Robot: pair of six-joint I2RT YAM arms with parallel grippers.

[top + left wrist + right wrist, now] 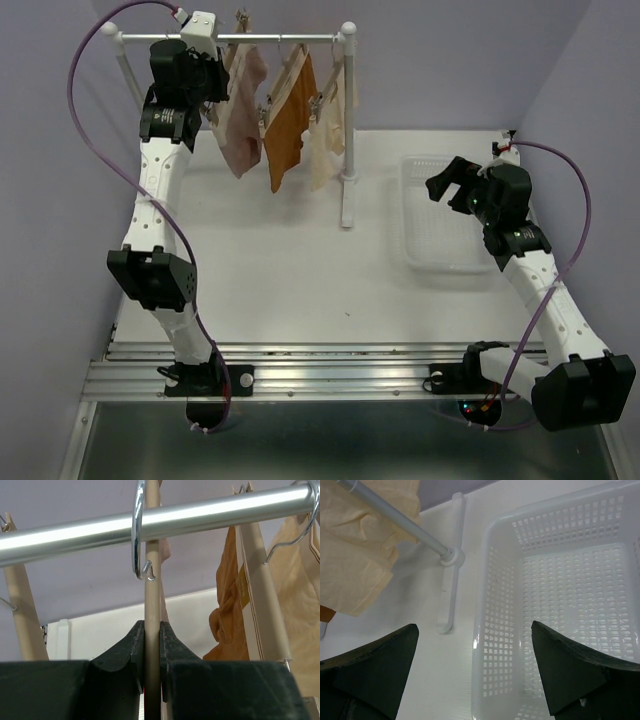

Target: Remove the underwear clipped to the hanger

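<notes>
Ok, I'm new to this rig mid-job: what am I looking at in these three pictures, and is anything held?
Two robot arms are bolted at the near edge of a white table. The overhead picture looks down on both; each other picture comes from a wrist camera. On a silver metal rail hang pinkish-beige underwear, rust-brown underwear and cream underwear. The left claw is shut on the pale wooden hanger below its hook. The right claw is open and empty above a white perforated plastic basket.
</notes>
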